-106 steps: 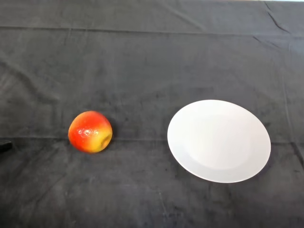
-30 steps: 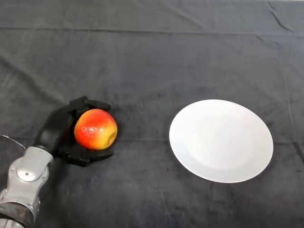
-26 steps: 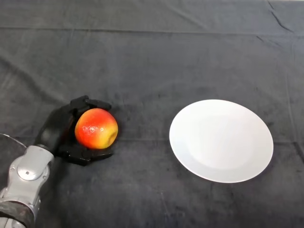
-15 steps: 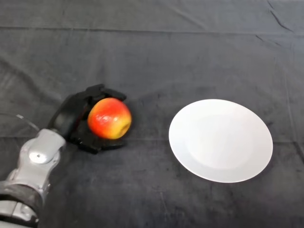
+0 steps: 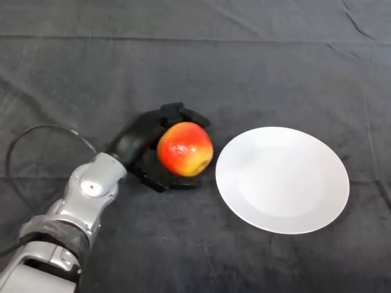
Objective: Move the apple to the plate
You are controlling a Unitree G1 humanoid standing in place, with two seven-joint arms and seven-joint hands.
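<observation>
A red and yellow apple [image 5: 185, 148] is held in my left hand [image 5: 142, 143], whose black fingers and thumb curl round it from behind and below. The apple is just left of the white plate [image 5: 282, 180], close to its left rim. The plate lies flat on the dark cloth at centre right with nothing on it. My silver-grey arm [image 5: 82, 204] reaches in from the lower left.
The dark cloth [image 5: 195, 67] covers the whole table, with creases along the far side and at the far right.
My left hand came in, closed round the apple where it lay at the left, and has carried it to the right, up to the plate's left rim.
</observation>
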